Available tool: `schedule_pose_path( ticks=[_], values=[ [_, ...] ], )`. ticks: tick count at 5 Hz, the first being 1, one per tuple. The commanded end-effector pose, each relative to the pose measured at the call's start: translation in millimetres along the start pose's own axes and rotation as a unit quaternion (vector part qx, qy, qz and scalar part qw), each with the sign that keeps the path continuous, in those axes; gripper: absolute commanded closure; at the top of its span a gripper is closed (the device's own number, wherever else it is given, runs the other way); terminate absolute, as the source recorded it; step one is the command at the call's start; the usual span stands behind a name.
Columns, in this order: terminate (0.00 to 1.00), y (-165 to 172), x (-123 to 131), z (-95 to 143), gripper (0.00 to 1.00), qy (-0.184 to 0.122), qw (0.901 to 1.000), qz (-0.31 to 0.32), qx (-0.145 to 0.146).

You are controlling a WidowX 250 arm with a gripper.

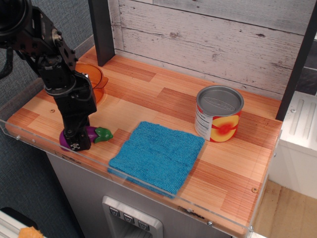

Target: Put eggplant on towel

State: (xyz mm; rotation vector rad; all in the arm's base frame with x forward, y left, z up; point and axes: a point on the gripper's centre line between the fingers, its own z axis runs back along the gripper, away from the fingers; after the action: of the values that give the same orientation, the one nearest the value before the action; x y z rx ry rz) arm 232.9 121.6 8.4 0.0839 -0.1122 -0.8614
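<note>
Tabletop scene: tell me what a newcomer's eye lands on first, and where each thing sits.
The bright blue towel lies flat near the front edge, at the middle of the wooden counter. At the left front, the black end effector is down over the purple eggplant, whose green stem points toward the towel. A peach can stands upright behind the towel, to the right.
</note>
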Motion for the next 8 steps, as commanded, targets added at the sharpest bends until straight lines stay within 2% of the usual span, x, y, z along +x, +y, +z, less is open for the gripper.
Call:
schedule_pose_path(
  ticks=[1,2,3,5,7,8],
  values=[
    [0.00,16,10,61,1.00,0.017,0.9969,0.021,0.074],
    [0.00,7,27,79,1.00,0.008,0.9968,0.021,0.077],
    [0.00,-8,56,77,1.00,-0.005,0.9978,-0.023,0.062],
    [0.00,-48,106,60,1.00,-0.034,0.9923,-0.118,0.017],
    [0.00,-62,108,21,1.00,-0.018,0.9897,-0.141,-0.016],
    [0.00,-62,105,15,1.00,-0.012,0.9902,-0.138,-0.016]
  ],
)
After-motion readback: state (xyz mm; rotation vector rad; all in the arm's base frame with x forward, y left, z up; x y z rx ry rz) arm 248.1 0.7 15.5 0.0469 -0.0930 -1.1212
